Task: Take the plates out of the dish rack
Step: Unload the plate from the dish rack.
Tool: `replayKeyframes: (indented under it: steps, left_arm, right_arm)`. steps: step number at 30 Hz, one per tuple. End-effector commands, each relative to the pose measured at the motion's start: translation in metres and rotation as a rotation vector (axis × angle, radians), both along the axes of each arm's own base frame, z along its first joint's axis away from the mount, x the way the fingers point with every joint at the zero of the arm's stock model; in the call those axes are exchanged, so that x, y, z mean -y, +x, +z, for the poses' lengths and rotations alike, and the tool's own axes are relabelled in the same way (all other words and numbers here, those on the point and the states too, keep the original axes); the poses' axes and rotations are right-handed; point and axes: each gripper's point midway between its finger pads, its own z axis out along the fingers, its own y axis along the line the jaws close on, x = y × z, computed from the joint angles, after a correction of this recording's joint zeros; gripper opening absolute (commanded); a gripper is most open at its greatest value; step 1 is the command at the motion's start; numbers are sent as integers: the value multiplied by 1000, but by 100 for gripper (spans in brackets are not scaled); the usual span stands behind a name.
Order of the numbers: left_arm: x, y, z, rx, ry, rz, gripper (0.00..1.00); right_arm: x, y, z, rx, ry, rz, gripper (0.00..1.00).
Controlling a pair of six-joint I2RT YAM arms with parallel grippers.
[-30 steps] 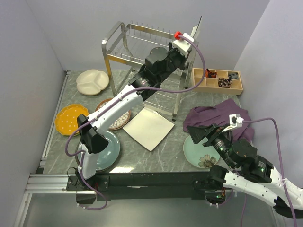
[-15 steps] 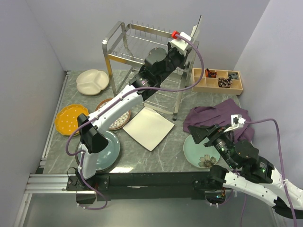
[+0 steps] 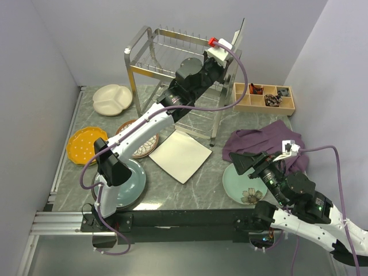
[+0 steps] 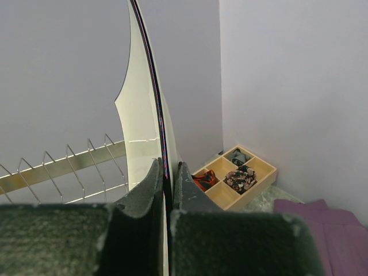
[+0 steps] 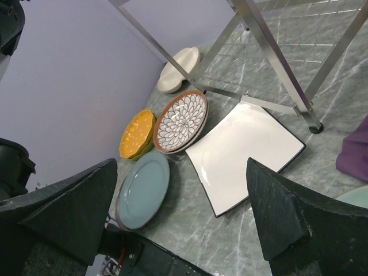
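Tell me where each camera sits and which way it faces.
Top external: above and behind the arms, looking down at the silver wire dish rack; both arms show.
Left wrist: raised by the rack, facing the back wall; left gripper shut on a dark-rimmed cream plate.
Right wrist: low on the right, facing left over a white square plate; right gripper open.
Shared: top and right wrist show that plate.

The dish rack (image 3: 172, 63) is standing at the back of the table (image 3: 213, 172), with an upright plate (image 3: 240, 35) sitting at its right end. To its right a compartment tray (image 3: 263, 98) is lying, a cloth (image 3: 261, 141) before that, and a flower plate (image 3: 236, 187) nearest. A square plate (image 3: 180, 155) is lying before the rack, and a divided plate (image 3: 112, 99) left of it.
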Motion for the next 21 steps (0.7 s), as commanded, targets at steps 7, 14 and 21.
replayKeyframes:
  steps: [7,14,21]
  left_arm:
    - [-21,-66,129,297,-245,-149,1]
    - [-27,-71,137,302,-269,-164,1]
    - [-27,-79,143,346,-265,-182,1]
  right_arm:
    - [2,4,3,24,19,-27,98]
    - [0,5,4,27,17,-24,98]
    - [-3,5,1,27,15,-14,98]
